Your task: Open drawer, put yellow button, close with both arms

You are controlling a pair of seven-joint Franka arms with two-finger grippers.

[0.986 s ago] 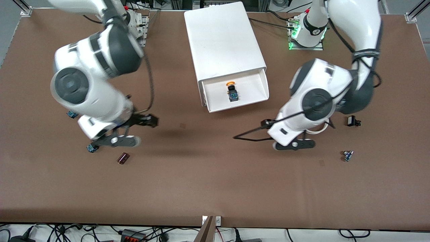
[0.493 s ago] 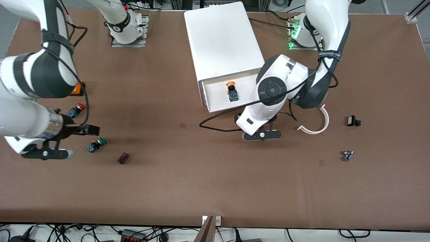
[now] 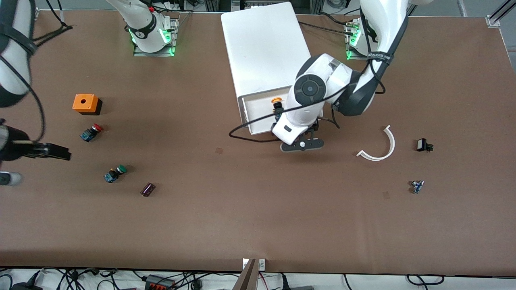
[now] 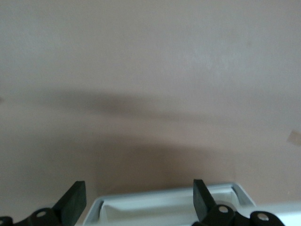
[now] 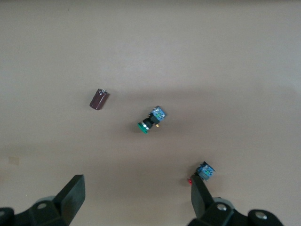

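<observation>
Inside the pulled-out drawer (image 3: pixel 258 110) of the white cabinet (image 3: pixel 266 44) lies the yellow button (image 3: pixel 277 105), partly hidden by the left arm. Just over the drawer's front edge hovers the left gripper (image 4: pixel 138 200), jaws wide and empty. At the right arm's end of the table, the right gripper (image 5: pixel 136 195) hangs open above the red button (image 3: pixel 91 131) and green button (image 3: pixel 115 173).

I count three push buttons: one yellow button (image 3: pixel 276 105) in the open drawer (image 3: pixel 258 117) beside my left hand (image 3: pixel 302 145), one red button (image 3: pixel 91 132) and one green button (image 3: pixel 114 173) near my right hand (image 3: pixel 36 151). One orange box (image 3: pixel 85 103), one dark red cylinder (image 3: pixel 147 189), one white curved strip (image 3: pixel 381 147), two small dark parts (image 3: pixel 423 145), one cabinet (image 3: pixel 266 48).
</observation>
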